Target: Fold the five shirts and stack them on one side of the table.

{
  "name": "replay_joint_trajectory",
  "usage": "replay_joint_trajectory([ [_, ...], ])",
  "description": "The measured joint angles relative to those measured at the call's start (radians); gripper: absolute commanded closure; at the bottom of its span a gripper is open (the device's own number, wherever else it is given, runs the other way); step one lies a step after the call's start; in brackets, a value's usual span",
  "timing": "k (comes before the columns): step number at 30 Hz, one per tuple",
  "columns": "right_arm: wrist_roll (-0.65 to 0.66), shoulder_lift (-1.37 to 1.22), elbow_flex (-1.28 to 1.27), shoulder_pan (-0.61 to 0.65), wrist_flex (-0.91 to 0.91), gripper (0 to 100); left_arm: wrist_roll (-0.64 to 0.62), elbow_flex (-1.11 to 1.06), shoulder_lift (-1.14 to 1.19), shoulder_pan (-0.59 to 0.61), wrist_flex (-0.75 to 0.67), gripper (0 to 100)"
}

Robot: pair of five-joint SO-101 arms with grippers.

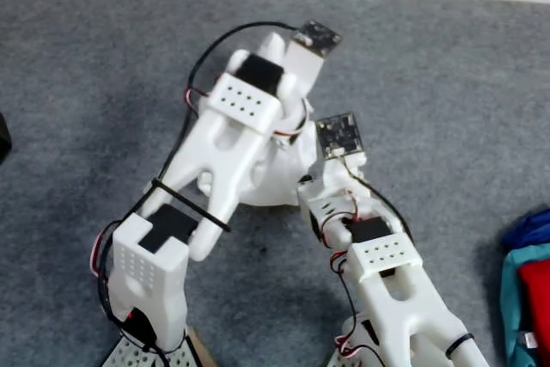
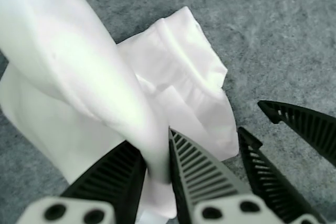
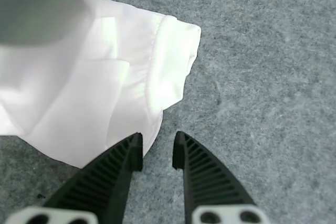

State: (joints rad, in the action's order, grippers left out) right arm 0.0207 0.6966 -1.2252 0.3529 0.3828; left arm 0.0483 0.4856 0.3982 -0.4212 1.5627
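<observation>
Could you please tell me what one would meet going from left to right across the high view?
Dark object at the edge → left arm → right arm → stacked coloured shirts.

The left arm (image 1: 219, 156) stretches forward and inward in the high view, elbow bent and wrist turned down. The left tool (image 2: 156, 163) is clamped on a fold of the white shirt (image 2: 173, 72), its two black ribbed fingers (image 2: 199, 177) pressed against either side of the cloth. The right arm (image 1: 387, 268) leans in beside it, so the two wrists sit close together. The right tool (image 3: 157, 149) points down at the table (image 3: 262, 77), its tips a narrow gap apart and gripping nothing.
</observation>
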Motion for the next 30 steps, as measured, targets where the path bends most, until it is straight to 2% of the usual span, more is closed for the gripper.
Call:
replay_joint_trajectory([
  [8,-0.003,0.005,0.0,-0.006,0.0,88.5,0.0,-0.123,0.0,-0.075,-0.078,76],
  [16,-0.003,0.008,-0.002,-0.006,0.0,88.5,0.0,-0.118,0.0,-0.077,-0.075,75],
  [23,-0.005,0.014,0.002,-0.015,-0.008,88.5,0.0,0.061,0.0,-0.054,0.109,75],
  [26,-0.023,0.017,0.018,-0.084,-0.008,88.5,0.0,0.12,-0.002,0.015,0.146,75],
  [30,-0.172,0.08,0.074,-0.226,0.055,88.5,0.0,0.127,0.003,0.155,0.149,75],
])
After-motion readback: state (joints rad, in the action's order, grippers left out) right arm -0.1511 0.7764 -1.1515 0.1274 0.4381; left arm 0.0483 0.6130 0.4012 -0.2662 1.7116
